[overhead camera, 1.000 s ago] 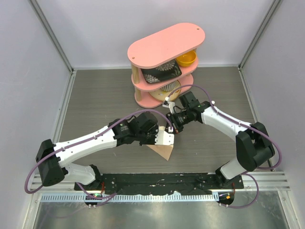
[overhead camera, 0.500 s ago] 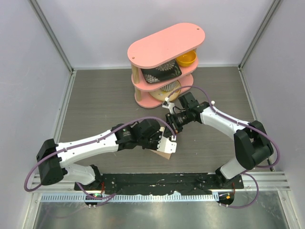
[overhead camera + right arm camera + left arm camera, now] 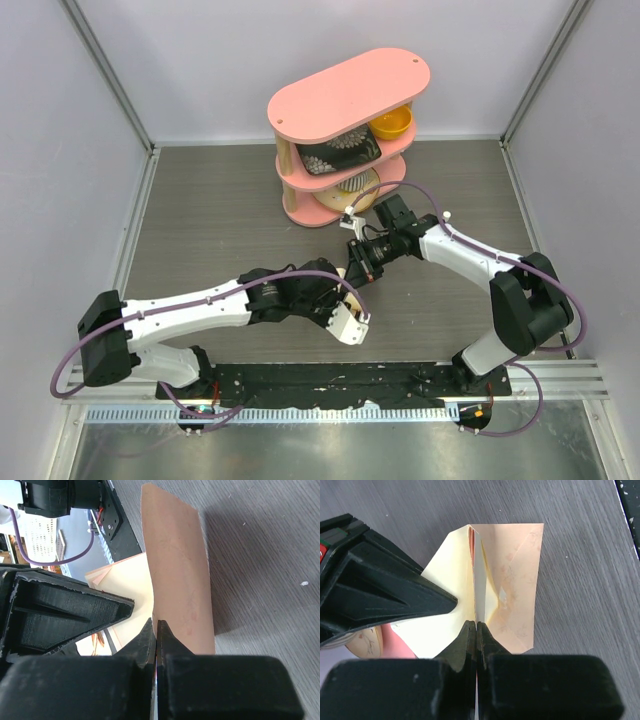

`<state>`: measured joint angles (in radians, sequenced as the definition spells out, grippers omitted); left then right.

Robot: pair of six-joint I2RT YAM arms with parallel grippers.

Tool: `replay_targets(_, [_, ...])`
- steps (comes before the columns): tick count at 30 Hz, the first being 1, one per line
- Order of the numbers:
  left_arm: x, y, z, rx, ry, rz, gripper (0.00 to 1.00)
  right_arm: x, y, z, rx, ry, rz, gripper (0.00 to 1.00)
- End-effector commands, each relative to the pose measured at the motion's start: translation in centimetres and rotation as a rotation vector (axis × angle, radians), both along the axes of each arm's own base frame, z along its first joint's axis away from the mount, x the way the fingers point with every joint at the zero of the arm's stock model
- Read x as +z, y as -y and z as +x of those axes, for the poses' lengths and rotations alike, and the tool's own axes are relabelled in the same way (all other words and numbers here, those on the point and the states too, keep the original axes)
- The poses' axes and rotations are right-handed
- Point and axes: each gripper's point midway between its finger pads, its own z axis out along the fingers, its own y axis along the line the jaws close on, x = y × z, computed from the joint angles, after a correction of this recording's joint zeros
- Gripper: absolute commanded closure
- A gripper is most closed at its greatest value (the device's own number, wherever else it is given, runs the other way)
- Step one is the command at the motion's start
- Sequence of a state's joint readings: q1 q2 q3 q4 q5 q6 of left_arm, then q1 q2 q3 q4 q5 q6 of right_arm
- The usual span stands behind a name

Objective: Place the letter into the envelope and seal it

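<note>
from above, the arms mostly hide the paper. left gripper (image 3: 476, 628) is pressed together on the letter (image 3: 445, 605) where it meets the envelope (image 3: 517, 570), above the counter (image 3: 580, 580); right gripper (image 3: 156, 625) pinches the envelope's edge, near end cut off

Enclosed tabletop cell, even bright light.
Grey wood-grain table (image 3: 200, 220), plain pale walls (image 3: 250, 60) w/ metal corner posts (image 3: 105, 75); pink 3-tier shelf (image 3: 340, 95) at back center, yellow bowl (image 3: 392, 124) + dark patterned plate (image 3: 335, 155) under its top board.
</note>
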<state>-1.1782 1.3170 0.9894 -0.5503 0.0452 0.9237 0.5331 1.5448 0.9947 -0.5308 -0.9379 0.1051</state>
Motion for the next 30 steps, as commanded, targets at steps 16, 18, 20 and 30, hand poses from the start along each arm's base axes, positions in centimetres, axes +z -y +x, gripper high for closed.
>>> replay_targets(16, [0.4, 0.7, -0.3, -0.129, 0.088, -0.034, 1.0, 1.9, -0.5, -1.5, 0.084, 0.036, 0.074, 0.99])
replay_targets(18, [0.2, 0.6, -0.3, -0.129, 0.09, -0.037, 1.0, 2.1, -0.4, -1.8, 0.094, 0.031, 0.081, 0.99])
replay_targets(20, [-0.1, 0.4, -0.3, -0.13, 0.083, -0.037, 1.0, 2.2, -0.3, -2.1, 0.102, 0.026, 0.084, 0.99])
replay_targets(30, [1.1, -0.1, -0.9, -0.143, 0.04, -0.072, 1.0, 3.1, -0.4, -2.7, 0.136, -0.018, 0.111, 0.99])
